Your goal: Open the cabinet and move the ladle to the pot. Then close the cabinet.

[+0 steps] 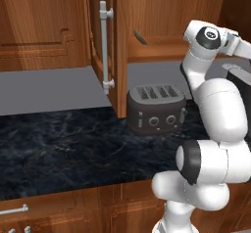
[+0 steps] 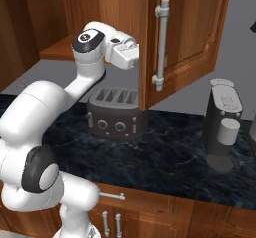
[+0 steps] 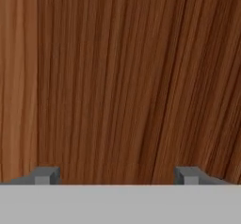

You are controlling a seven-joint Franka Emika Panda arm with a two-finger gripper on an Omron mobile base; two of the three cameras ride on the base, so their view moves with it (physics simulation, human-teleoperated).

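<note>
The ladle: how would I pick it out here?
Find the open cabinet over the dark counter. On its shelf, above the toaster, lies the ladle. It is the one slim, curved, grey-brown utensil there, far thinner than the boxy toaster below.

Arm raised, elbow bent; tool (image 3: pixel 115 176) fingers spread wide.

Cabinet (image 1: pixel 122 41) open, ladle (image 1: pixel 141 37) inside.
Brown door swung out edge-on, silver bar handle upright; ladle lying on the shelf.
</note>
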